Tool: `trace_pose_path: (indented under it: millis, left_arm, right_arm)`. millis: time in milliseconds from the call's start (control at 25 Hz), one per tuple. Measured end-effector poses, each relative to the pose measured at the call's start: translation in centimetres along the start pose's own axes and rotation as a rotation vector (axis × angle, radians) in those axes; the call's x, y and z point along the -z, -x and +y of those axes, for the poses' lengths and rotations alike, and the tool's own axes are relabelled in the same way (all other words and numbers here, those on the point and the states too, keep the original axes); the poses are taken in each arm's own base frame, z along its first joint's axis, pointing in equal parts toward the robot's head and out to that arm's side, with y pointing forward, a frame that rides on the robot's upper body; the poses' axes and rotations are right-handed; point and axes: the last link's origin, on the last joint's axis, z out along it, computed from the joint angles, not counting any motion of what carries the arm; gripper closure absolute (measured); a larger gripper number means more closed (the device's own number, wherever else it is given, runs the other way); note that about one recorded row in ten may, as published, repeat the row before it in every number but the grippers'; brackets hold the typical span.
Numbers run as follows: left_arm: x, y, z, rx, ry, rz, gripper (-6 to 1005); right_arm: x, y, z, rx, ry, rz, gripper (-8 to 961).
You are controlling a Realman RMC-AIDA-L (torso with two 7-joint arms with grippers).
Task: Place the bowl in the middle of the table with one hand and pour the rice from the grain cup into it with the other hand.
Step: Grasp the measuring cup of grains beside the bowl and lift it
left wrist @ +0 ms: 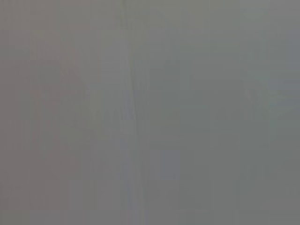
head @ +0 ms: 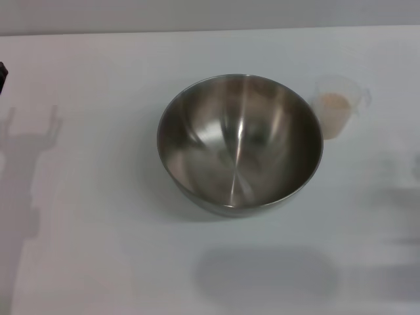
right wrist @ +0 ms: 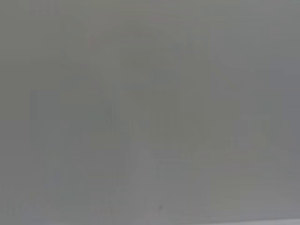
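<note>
The bowl (head: 239, 144), a large shiny steel mixing bowl, stands upright and empty near the middle of the white table (head: 98, 262) in the head view. The grain cup (head: 338, 111), small and clear, stands upright just right of the bowl's far rim, close up against it. It holds pale beige rice (head: 333, 104). Neither gripper shows in the head view. Only a dark sliver (head: 2, 77) sits at the left edge, with a forked shadow (head: 29, 138) on the table beside it. Both wrist views show only a plain grey surface.
The table's far edge (head: 210, 31) runs along the top of the head view, with a grey wall behind it. Faint blurred shadows lie on the table at the right edge and in front of the bowl.
</note>
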Motion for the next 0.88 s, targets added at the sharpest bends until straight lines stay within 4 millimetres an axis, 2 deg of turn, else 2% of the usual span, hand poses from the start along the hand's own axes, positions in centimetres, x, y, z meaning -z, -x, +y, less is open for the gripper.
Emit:
trace_pose_path:
  millis: [280,680,880]
  left_arm:
    - [0.5,0.3,-0.1,0.024,0.002,-0.013,175]
    - [0.4,0.4,0.0,0.026,0.013,-0.015,175]
    - [0.3,0.4,0.0,0.027,0.015,-0.015,174]
  right_arm:
    - [-3.8,-0.7,0.4,-0.013,-0.005,0.082,133]
    - [-6.6,-0.5,1.8,0.004,0.057,0.109,135]
    - [-7.1,-0.5,2.3,0.009,0.078,0.119,136]
